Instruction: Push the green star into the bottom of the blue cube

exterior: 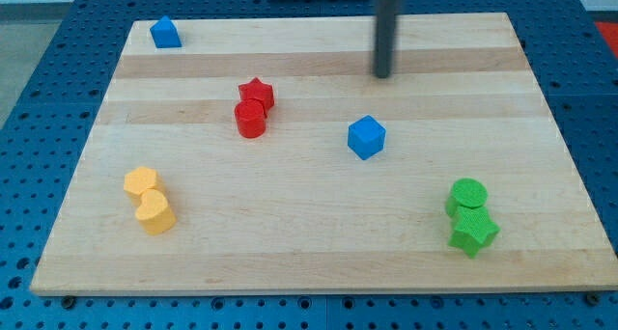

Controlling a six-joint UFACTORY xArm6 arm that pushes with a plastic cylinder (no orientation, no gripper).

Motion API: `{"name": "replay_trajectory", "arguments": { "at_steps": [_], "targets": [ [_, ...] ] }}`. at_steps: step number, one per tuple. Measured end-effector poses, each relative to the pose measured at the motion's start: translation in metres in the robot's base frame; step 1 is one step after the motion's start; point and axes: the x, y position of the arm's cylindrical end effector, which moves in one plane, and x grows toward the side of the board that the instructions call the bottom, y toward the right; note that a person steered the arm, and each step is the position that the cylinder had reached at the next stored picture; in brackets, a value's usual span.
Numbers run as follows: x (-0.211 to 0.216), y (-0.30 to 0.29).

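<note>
In the camera view, my tip [383, 75] touches no block and stands above the blue cube [366, 137], toward the view's top, while the green star [473, 232] lies well apart near the worktop's [309, 262] bottom right corner, touching a green cylinder [468, 195] just above it. The arm carries no pincer, only a rod, so nothing is held. I judge the tip must go around below and to the right of the star, because the push has to go up and left toward the cube's bottom side.

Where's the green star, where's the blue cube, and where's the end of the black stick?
green star [473, 233]: camera view, on its top face.
blue cube [366, 137]: camera view, on its middle.
my tip [383, 75]: camera view, on the rod's very lower end, toward the view's top from the blue cube.
</note>
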Motion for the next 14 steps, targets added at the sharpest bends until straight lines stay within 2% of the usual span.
{"name": "replay_trajectory", "arguments": {
  "at_steps": [1,2,4,5,6,7,9,10,12,13,14],
  "targets": [
    [0.037,0.088],
    [0.104,0.131],
    [0.208,0.13],
    [0.244,0.103],
    [0.258,0.073],
    [0.255,0.007],
    [0.25,-0.048],
    [0.225,-0.077],
    [0.276,-0.077],
    [0.278,-0.118],
    [0.24,-0.116]
  ]
}}
